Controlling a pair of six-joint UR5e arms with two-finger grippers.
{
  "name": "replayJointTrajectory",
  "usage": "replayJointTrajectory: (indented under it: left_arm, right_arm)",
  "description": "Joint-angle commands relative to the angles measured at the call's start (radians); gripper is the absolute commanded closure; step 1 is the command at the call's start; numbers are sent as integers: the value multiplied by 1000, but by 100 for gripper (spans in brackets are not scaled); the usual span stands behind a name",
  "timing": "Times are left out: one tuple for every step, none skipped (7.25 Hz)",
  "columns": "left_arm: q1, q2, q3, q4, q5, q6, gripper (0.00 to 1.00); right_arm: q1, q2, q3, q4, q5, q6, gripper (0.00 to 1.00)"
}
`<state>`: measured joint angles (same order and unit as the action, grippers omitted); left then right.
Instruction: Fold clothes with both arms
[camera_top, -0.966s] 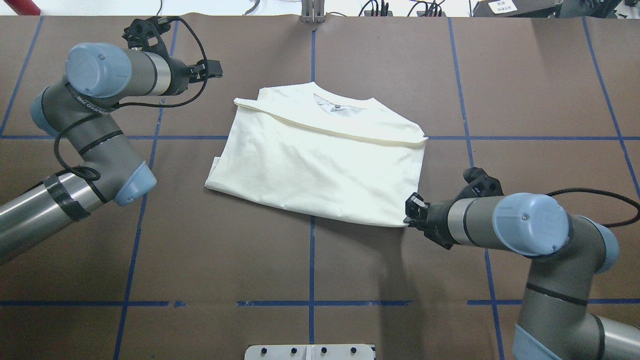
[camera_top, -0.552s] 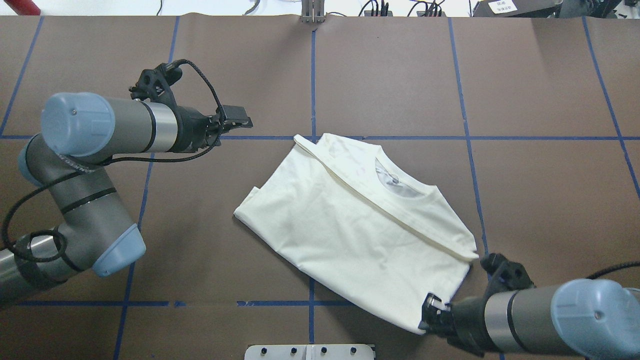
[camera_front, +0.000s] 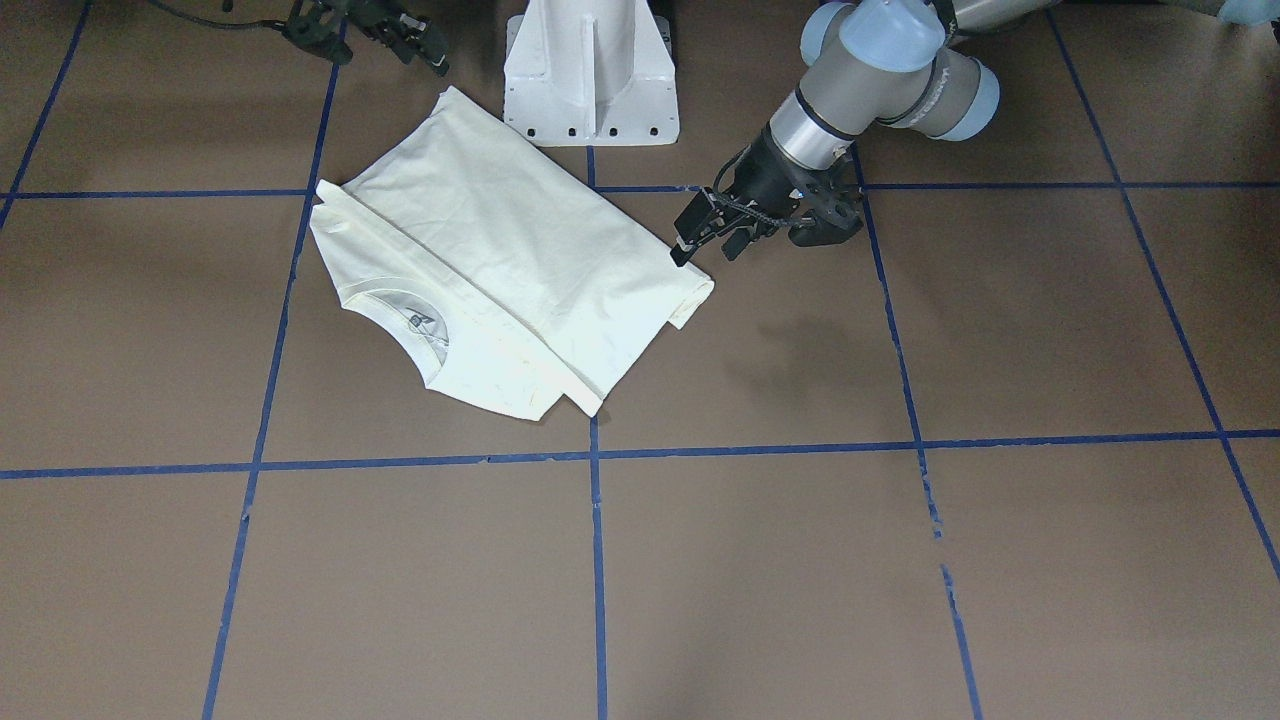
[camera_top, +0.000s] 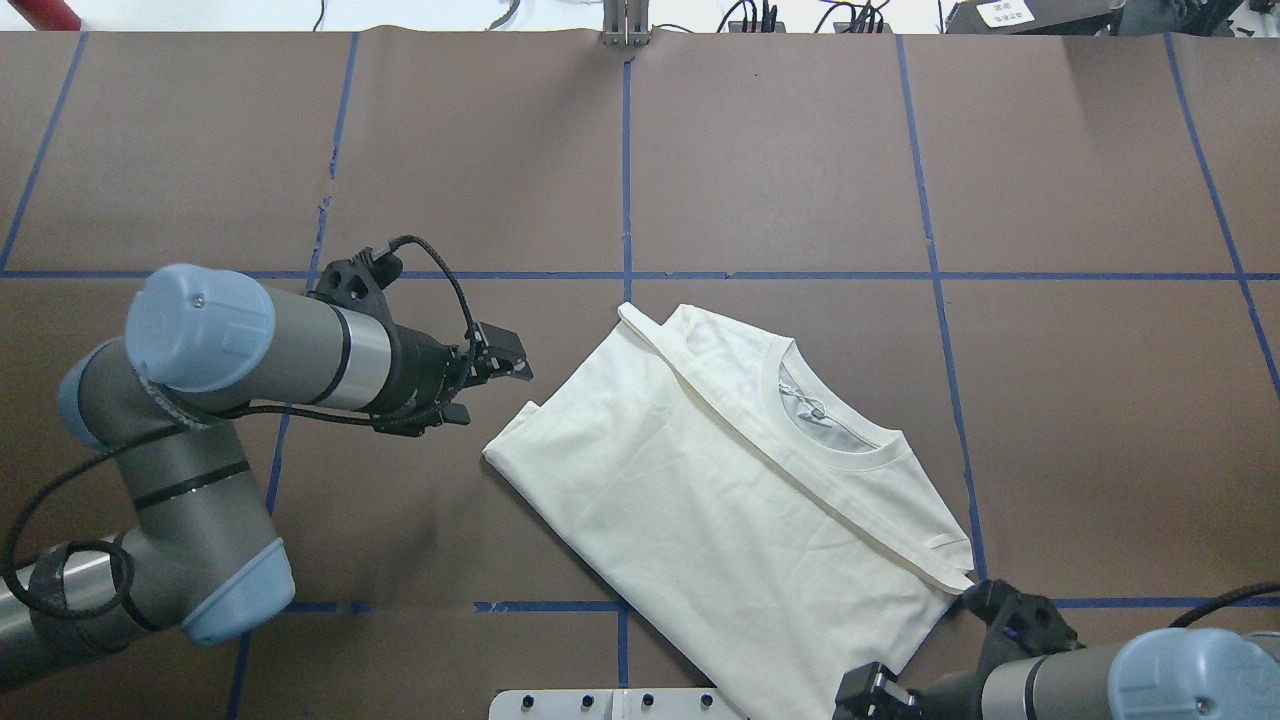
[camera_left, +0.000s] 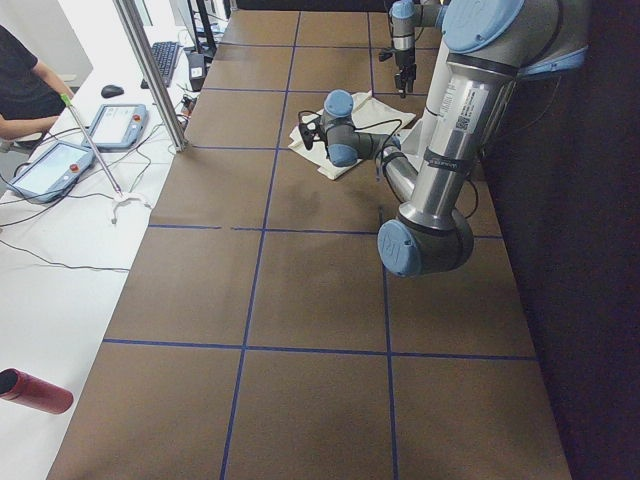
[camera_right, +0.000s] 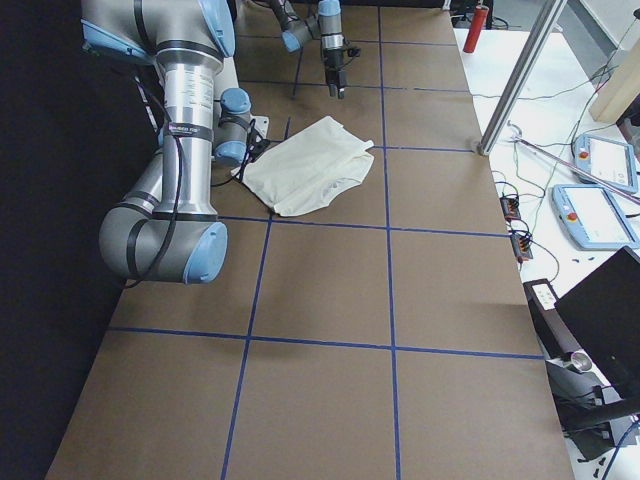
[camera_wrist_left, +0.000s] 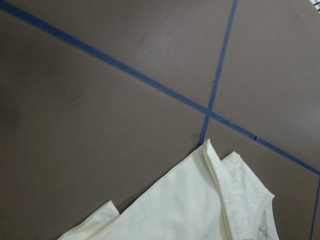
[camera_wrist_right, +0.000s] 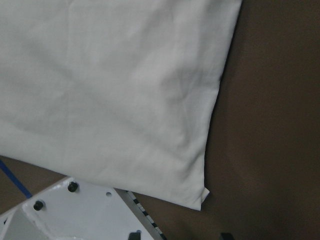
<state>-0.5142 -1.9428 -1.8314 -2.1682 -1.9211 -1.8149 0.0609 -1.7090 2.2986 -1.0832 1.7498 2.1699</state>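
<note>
The cream-white T-shirt (camera_top: 720, 500) lies folded flat and diagonal on the brown table, its ribbed collar (camera_top: 830, 440) facing up and a small neck label showing. My left gripper (camera_top: 490, 380) hovers open and empty just left of the shirt's left corner; the front-facing view shows the left gripper (camera_front: 708, 245) a little off the shirt (camera_front: 500, 250). My right gripper (camera_top: 865, 695) sits at the near edge by the shirt's near corner. In the right wrist view that corner of the shirt (camera_wrist_right: 100, 90) lies free ahead of the spread fingertips, so the gripper reads open.
The white pedestal (camera_front: 590, 70) stands right next to the shirt's near corner. Blue tape lines (camera_top: 625, 150) grid the table. A side table holds tablets (camera_left: 60, 165), with a person (camera_left: 20, 80) beside it. A red bottle (camera_left: 35, 390) lies there too.
The shirt was dragged toward the robot and turned diagonal by the right gripper, which now seems to have let go of the corner. The left gripper came over to the shirt's left corner.
</note>
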Motion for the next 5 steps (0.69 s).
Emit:
replayJointTrajectory:
  left_arm:
    - [69, -2, 35, 21, 10, -20, 10]
    - [91, -10, 62, 21, 60, -20, 15]
    - [97, -16, 67, 21, 79, -20, 23]
    - [97, -18, 78, 21, 80, -20, 28]
    - [99, -19, 89, 21, 82, -20, 33]
  right_arm:
    - [175, 44, -19, -3, 0, -18, 0]
    - [213, 78, -36, -3, -1, -54, 0]
    - [227, 80, -48, -3, -1, -64, 0]
    - [231, 78, -54, -3, -3, -64, 0]
    - [231, 80, -68, -3, -3, -64, 0]
